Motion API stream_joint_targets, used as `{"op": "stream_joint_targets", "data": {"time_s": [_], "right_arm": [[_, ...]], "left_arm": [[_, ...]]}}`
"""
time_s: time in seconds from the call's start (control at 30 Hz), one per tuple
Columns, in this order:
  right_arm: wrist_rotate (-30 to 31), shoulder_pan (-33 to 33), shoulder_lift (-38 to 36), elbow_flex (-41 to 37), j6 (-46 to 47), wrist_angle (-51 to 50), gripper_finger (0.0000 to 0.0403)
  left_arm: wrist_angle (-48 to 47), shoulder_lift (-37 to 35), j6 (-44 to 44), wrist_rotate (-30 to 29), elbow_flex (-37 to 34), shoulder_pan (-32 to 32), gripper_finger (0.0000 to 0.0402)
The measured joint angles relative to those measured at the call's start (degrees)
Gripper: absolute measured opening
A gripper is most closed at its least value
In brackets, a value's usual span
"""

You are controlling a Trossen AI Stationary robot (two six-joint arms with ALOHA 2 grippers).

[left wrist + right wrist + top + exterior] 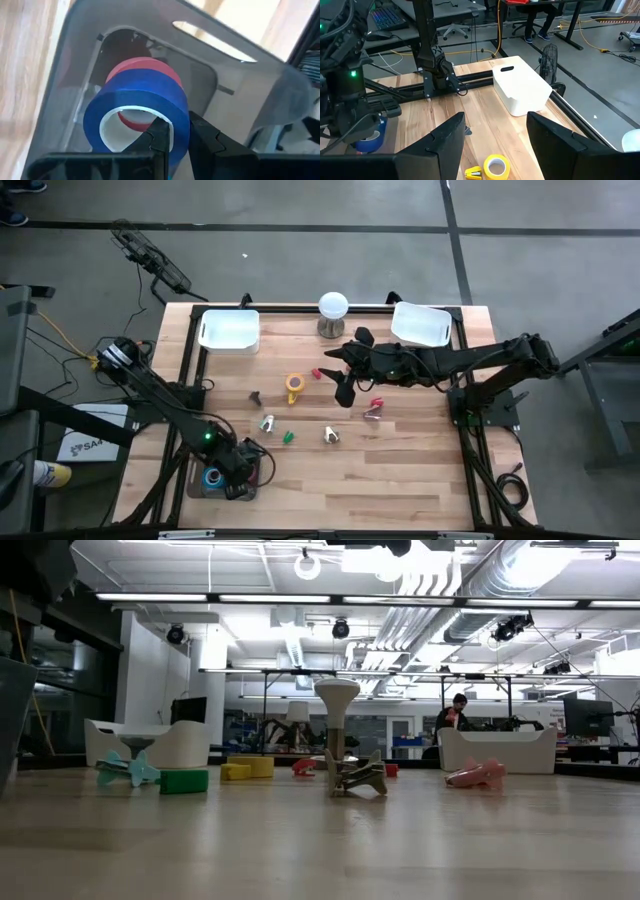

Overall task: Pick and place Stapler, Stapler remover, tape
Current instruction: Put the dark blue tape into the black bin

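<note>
I work at the near-left corner of the surface, and I take the grey tray there as my landmark. My left gripper is down inside that tray, its fingers pinched on the wall of the blue tape, one finger through the open centre and the other outside. A pink tape lies directly behind the blue one, deeper in the tray, and I think the two touch, though the wrist view is too close to be sure.

The step, as I judge it, is setting this roll down in the tray. To do it well I should let the roll settle flat before I part my fingers, then draw straight up so the inner finger clears the ring without dragging it.

My right gripper waits far from the tray, over the middle of the surface, jaws apart and empty, with a yellow tape just ahead of it.
</note>
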Motion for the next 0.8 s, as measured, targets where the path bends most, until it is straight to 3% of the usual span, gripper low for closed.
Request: {"op": "stream_joint_targets", "data": {"time_s": [0.47,0.8], "right_arm": [[0.0,0.0,0.02,0.0,-0.08,-0.09,0.0204],[0.0,0.0,0.02,0.0,-0.04,-1.92,0.0204]], "left_arm": [[1.73,0.68,0.44,-1.25,0.0,0.02,0.0042],[5.49,0.68,3.23,-0.48,0.0,0.02,0.0124]]}}
